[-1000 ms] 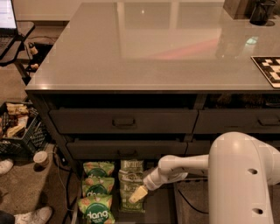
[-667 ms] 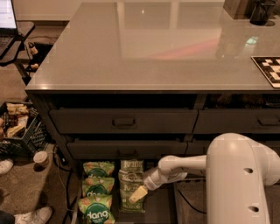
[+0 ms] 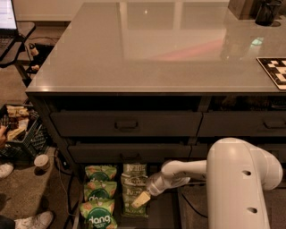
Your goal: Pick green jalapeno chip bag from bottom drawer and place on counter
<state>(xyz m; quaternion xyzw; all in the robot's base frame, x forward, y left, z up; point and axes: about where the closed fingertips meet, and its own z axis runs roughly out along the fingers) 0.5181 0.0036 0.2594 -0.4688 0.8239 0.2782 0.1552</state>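
The bottom drawer (image 3: 167,214) is pulled open below the counter (image 3: 152,49). In it lie olive-green jalapeno chip bags (image 3: 134,175) with pale label bands, in a column beside brighter green "dang" bags (image 3: 99,197). My gripper (image 3: 140,200) reaches down from the white arm (image 3: 187,172) on the right, its pale fingertips low over the olive bags near the front of the column.
Two closed dark drawers (image 3: 127,124) sit above the open one. A checkered board (image 3: 275,69) and a dark cup (image 3: 267,11) stand on the counter's right side. A crate (image 3: 20,129), a paper cup (image 3: 41,162) and a person's shoes (image 3: 31,220) are on the floor at left.
The arm's big white elbow has shifted slightly left. The gripper stays over the olive bags in about the same spot.
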